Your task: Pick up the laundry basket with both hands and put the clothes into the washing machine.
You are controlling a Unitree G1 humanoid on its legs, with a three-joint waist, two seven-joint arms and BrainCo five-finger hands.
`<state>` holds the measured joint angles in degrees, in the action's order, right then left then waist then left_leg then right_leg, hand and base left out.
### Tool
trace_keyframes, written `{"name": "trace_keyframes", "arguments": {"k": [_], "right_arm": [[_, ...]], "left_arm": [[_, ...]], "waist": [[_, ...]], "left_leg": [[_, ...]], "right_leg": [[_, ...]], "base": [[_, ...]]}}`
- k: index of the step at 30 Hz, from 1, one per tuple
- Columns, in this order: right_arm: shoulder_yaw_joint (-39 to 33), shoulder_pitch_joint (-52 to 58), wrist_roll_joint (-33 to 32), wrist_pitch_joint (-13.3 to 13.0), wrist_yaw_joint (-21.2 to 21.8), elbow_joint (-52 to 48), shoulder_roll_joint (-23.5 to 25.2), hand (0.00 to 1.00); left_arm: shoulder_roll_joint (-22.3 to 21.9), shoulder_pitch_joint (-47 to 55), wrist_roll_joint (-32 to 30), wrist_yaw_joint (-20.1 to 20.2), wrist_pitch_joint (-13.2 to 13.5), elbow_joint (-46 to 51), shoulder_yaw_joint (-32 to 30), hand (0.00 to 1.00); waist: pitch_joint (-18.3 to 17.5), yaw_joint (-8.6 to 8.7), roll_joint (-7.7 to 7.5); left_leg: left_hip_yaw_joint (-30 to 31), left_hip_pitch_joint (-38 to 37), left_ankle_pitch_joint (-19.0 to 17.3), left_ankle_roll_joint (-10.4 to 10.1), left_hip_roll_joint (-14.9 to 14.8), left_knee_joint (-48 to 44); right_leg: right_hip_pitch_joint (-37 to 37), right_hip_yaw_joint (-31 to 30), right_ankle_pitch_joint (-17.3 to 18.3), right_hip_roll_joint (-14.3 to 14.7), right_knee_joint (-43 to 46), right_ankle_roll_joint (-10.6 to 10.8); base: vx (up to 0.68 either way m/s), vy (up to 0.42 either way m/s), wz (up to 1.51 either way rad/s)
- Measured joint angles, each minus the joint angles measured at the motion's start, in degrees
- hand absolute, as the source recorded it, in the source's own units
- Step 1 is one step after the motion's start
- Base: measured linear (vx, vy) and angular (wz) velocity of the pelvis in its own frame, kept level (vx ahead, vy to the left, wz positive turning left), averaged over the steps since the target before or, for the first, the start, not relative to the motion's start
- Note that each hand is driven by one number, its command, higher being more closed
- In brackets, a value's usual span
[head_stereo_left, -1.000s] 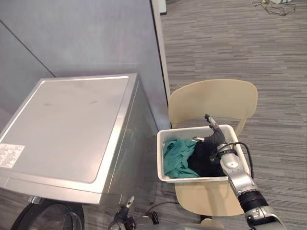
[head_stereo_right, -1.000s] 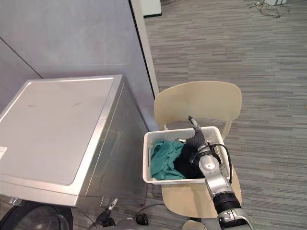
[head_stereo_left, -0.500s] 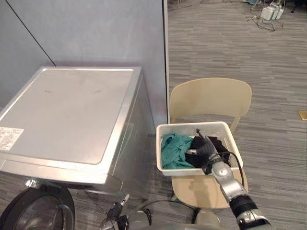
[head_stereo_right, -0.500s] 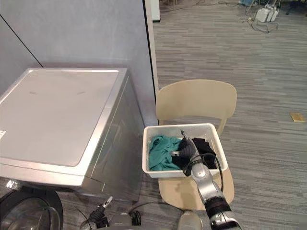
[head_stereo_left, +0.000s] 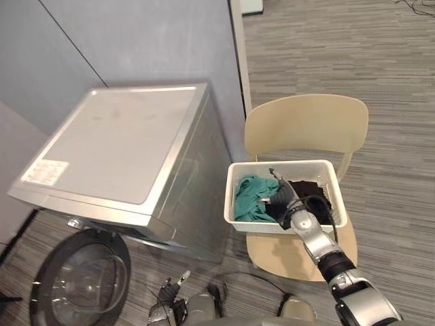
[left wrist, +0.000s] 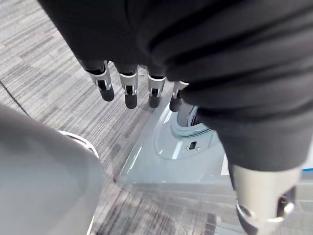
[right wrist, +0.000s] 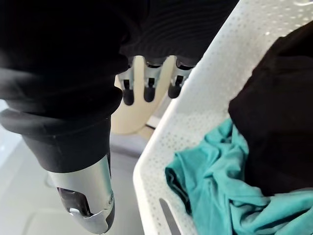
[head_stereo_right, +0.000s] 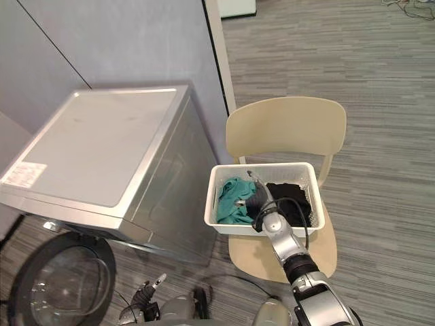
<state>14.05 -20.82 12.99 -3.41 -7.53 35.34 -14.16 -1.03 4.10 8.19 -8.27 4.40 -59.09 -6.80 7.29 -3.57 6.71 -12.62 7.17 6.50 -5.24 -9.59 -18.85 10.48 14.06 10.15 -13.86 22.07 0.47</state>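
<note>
Left eye view: laundry basket [head_stereo_left: 230, 200], long axis left-right, on chair [head_stereo_left: 306, 122]; right robot hand [head_stereo_left: 284, 199], fingers apart.

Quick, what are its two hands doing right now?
Left hand: open, holding nothing.
Right hand: open over the laundry basket, holding nothing.

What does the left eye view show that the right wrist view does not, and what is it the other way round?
The left eye view adds the washing machine and its round door, standing open. The right wrist view adds, from close, the fine holes in the wall of the white basket and a handle slot. Both show the basket, the teal garment, the black garment, the beige chair and the right hand, open and holding nothing.
</note>
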Motion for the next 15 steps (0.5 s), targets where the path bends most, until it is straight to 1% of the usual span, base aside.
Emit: {"name": "trace_keyframes", "arguments": {"k": [1,2,3,5,6,7,8,9,10,11,12,13,14,15], "right_arm": [[-0.8,0.1,0.1,0.0,0.0,0.0,-0.6,0.00],[-0.9,0.1,0.3,0.0,-0.1,0.0,-0.9,0.00],[-1.1,0.3,0.7,0.0,-0.1,-0.2,-1.1,0.00],[-1.2,1.1,0.9,0.3,-0.1,-0.2,-1.2,0.00],[-1.2,1.4,1.1,0.4,-0.1,-0.2,-1.2,0.00],[-1.2,1.9,1.1,0.6,-0.1,-0.2,-1.1,0.00],[-1.3,2.7,1.2,0.9,-0.1,-0.2,-1.0,0.00],[-1.6,3.1,1.2,1.2,-0.2,-0.1,-1.0,0.00],[-2.5,3.8,1.1,1.5,-0.3,-0.1,-0.8,0.00],[-3.1,4.3,1.1,1.5,-0.3,-0.1,-0.5,0.00],[-3.5,4.6,1.1,1.5,-0.3,-0.1,-0.3,0.00],[-4.0,5.5,1.0,1.6,-0.3,-0.1,0.7,0.00],[-4.1,6.4,1.0,1.6,-0.3,-0.1,1.2,0.00],[-4.1,6.8,1.0,1.6,-0.3,-0.1,1.4,0.00]], "left_arm": [[-1.1,0.3,-0.1,-0.3,0.0,-0.1,0.0,0.00],[-1.5,0.3,-0.5,-0.6,0.0,-0.2,0.0,0.00],[-1.7,0.2,-0.8,-0.6,0.0,-0.8,0.3,0.00],[-1.7,0.2,-1.1,-0.7,-0.1,-1.2,0.4,0.00],[-1.7,0.2,-1.1,-0.7,-0.1,-1.2,0.5,0.00],[-1.7,0.2,-1.1,-0.7,-0.1,-1.2,0.9,0.00],[-1.5,0.1,-1.2,-0.7,-0.1,-1.2,1.8,0.00],[-1.4,0.1,-1.2,-0.7,-0.1,-1.2,2.2,0.00],[-1.4,0.1,-1.2,-0.7,-0.1,-1.2,2.6,0.00],[-1.5,0.2,-1.7,-0.6,-0.1,-1.2,2.8,0.00],[-1.5,0.1,-2.0,-0.6,-0.1,-1.2,2.8,0.00],[-0.9,0.0,-2.5,-0.6,-0.2,-1.2,2.9,0.00],[-0.7,0.3,-2.7,-0.6,-0.2,-1.2,2.9,0.00],[-0.7,0.4,-2.7,-0.6,-0.2,-1.2,2.8,0.00]], "waist": [[0.0,0.53,0.98],[-0.1,1.04,1.50],[-0.6,1.53,2.29],[-0.9,1.48,2.95],[-1.0,1.48,3.22],[-1.0,1.45,3.21],[-1.0,1.51,3.30],[-1.1,1.50,3.34],[-1.1,1.49,3.51],[-1.1,1.50,3.91],[-1.0,1.40,3.83],[-1.0,1.40,3.13],[-1.1,1.52,2.82],[-1.1,1.51,2.75]], "left_leg": [[0.0,-2.1,-0.5,-0.1,0.2,-1.3],[0.0,-2.9,-0.5,-0.1,0.3,-0.9],[0.2,-3.4,-0.7,-0.6,0.6,1.8],[0.3,-4.2,-1.8,-2.0,0.6,7.0],[0.7,-4.3,-2.2,-2.5,0.6,8.0],[1.5,-4.6,-3.0,-2.8,0.6,9.4],[1.8,-5.1,-4.4,-2.6,0.6,10.9],[1.8,-5.3,-5.3,-2.3,0.6,11.4],[1.9,-5.8,-7.0,-2.1,0.6,12.4],[1.8,-6.4,-9.4,-1.2,0.6,13.4],[1.6,-6.7,-10.1,-0.9,0.8,14.0],[1.3,-6.9,-10.0,-0.7,2.1,14.1],[0.8,-7.5,-10.3,-0.3,3.3,14.4],[0.5,-7.9,-10.3,-0.2,3.8,14.9]], "right_leg": [[-0.9,0.1,-1.3,-0.6,-1.7,0.6],[-1.2,0.5,-2.1,-0.5,-2.8,0.9],[-1.2,1.4,-3.7,-0.3,-5.0,1.4],[-1.7,2.8,-6.6,0.7,-9.5,3.1],[-2.2,3.4,-7.6,1.0,-11.0,3.3],[-3.0,4.2,-9.0,1.5,-12.9,3.8],[-4.2,5.2,-10.6,1.9,-15.1,4.2],[-4.6,5.6,-11.3,2.0,-16.0,4.4],[-5.6,6.3,-12.6,2.3,-17.6,4.9],[-6.5,6.5,-14.2,3.0,-19.3,5.4],[-7.0,6.5,-15.0,3.0,-20.4,5.7],[-8.4,5.2,-16.8,2.5,-23.1,6.1],[-9.6,4.5,-18.3,1.7,-25.3,6.9],[-10.0,4.3,-18.9,1.3,-26.1,7.2]], "base": [[-0.12,0.032,0.18],[-0.16,0.114,0.35],[-0.13,0.139,0.38],[-0.16,0.185,0.37],[-0.12,0.177,0.32],[-0.12,0.195,0.32],[-0.11,0.203,0.32],[-0.12,0.213,0.32],[-0.11,0.208,0.24],[-0.11,0.198,0.17],[-0.10,0.182,0.09],[-0.09,0.165,0.04],[-0.09,0.162,0.01],[-0.09,0.138,-0.13]]}}
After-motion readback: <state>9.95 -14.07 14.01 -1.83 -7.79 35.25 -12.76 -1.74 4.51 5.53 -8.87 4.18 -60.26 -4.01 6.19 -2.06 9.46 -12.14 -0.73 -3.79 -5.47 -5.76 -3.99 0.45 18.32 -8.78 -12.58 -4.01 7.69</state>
